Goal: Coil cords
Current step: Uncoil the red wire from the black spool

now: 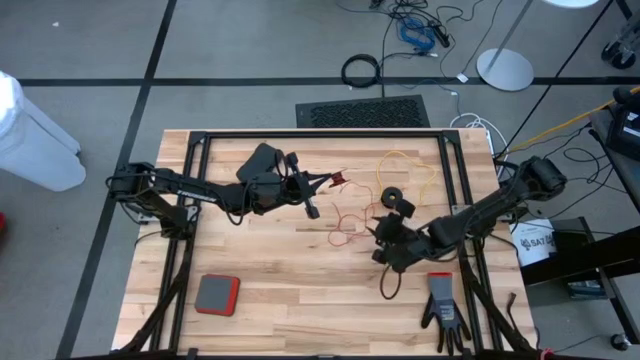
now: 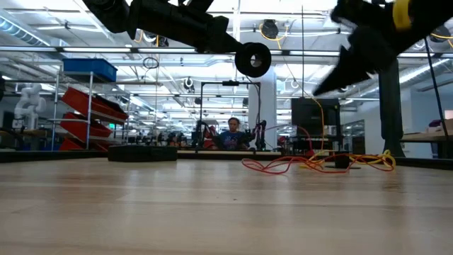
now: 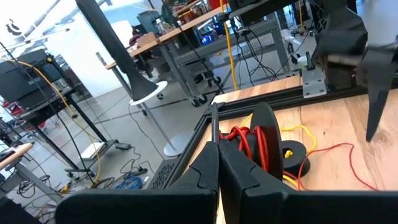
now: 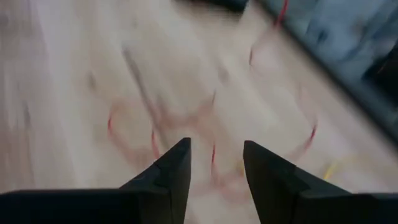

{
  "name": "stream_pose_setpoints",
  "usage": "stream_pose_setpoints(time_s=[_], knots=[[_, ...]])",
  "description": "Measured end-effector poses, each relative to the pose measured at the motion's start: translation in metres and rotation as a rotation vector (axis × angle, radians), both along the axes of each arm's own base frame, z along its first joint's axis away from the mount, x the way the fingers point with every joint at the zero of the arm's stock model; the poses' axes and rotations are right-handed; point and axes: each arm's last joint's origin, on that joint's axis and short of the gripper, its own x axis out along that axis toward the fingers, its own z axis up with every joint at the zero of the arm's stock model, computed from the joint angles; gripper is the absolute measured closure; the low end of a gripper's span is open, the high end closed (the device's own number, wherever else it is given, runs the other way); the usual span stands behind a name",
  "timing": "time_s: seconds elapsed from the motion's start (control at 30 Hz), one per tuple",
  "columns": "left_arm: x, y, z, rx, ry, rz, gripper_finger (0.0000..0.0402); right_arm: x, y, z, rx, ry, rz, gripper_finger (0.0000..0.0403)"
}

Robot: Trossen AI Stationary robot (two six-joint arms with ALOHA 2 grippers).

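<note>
Between the left gripper's (image 3: 217, 180) closed fingers sits a small black reel (image 3: 266, 134) wound with red cord (image 3: 249, 140); the grip holds the reel on edge, raised above the table (image 1: 280, 290), as the low view shows it hanging clear of the wood; that arm reaches in from the table's left edge, stretched almost level toward the middle, its wrist turned so the reel faces the far rail; loose red cord (image 1: 345, 225) trails from the reel down onto the boards and wanders in thin loops toward the table's centre.

Right of centre, the right gripper (image 4: 214, 165) stands with its fingers parted and nothing between them; it hovers over the red loops on the wood, pointing downward; its arm comes in from the right edge, bent at the elbow and angled toward the middle; just beside it lies a second black reel (image 1: 391, 197), flat on the table, with the yellow cord (image 1: 418, 165) running from it in a wide loose loop toward the far right corner; both cords are very thin, slack and mostly uncoiled.
</note>
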Motion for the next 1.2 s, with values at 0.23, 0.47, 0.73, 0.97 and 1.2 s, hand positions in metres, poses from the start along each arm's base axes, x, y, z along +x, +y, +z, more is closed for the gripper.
stream_pose_setpoints(time_s=[0.23, 0.47, 0.73, 0.97, 1.2], knots=[[0.0, 0.0, 0.0, -0.002, -0.004, -0.002, 0.0402, 0.025, -0.015, 0.005, -0.171, -0.041, 0.006, 0.027], [0.0, 0.0, 0.0, -0.02, -0.01, -0.017, 0.0402, 0.054, -0.04, -0.005, -0.273, -0.029, 0.002, 0.0271], [0.0, 0.0, 0.0, -0.02, -0.008, -0.017, 0.0402, 0.077, -0.068, -0.016, -0.34, -0.068, -0.058, 0.0271], [0.0, 0.0, 0.0, -0.02, -0.006, -0.018, 0.0402, 0.082, -0.078, -0.016, -0.351, -0.103, -0.084, 0.0276], [0.0, -0.001, 0.0, -0.018, -0.006, -0.025, 0.0402, 0.084, -0.078, -0.014, -0.347, -0.12, -0.05, 0.0341]])
